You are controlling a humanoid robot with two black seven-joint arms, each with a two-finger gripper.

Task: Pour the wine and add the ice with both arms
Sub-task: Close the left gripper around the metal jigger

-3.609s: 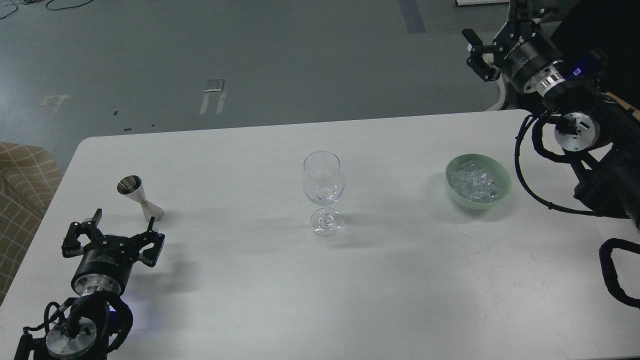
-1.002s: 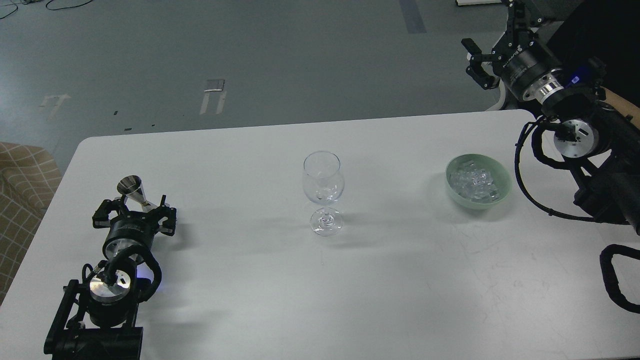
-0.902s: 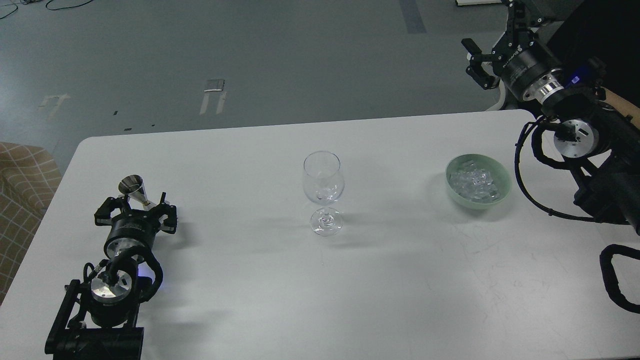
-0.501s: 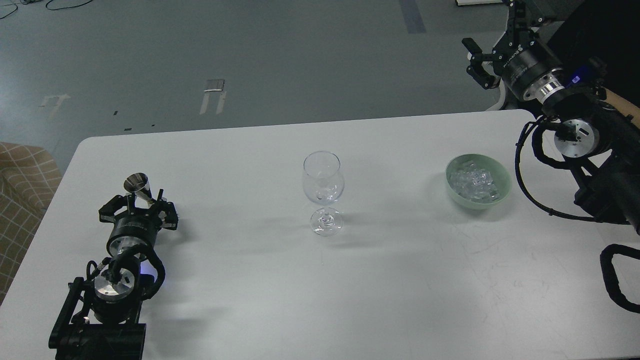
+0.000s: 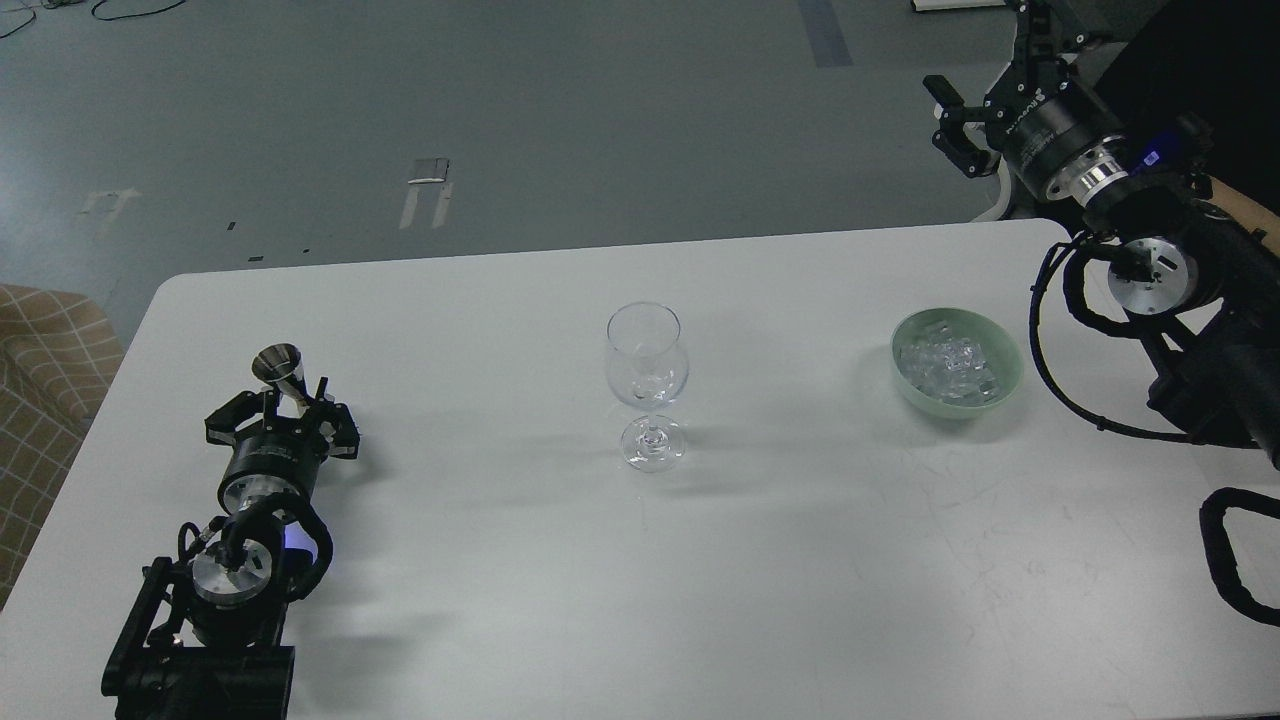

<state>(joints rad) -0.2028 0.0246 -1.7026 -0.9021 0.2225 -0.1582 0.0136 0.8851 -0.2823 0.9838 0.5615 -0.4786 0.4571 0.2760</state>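
Only illegible print, right claw [image 5: 985,105]

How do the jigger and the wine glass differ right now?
The jigger is small, opaque metal; the wine glass is taller and clear. The jigger sits at the table's left with the left gripper closed around its waist; the wine glass stands free mid-table, touched by nothing. The jigger seems slightly tilted; the wine glass is upright. Both have open mouths facing up.
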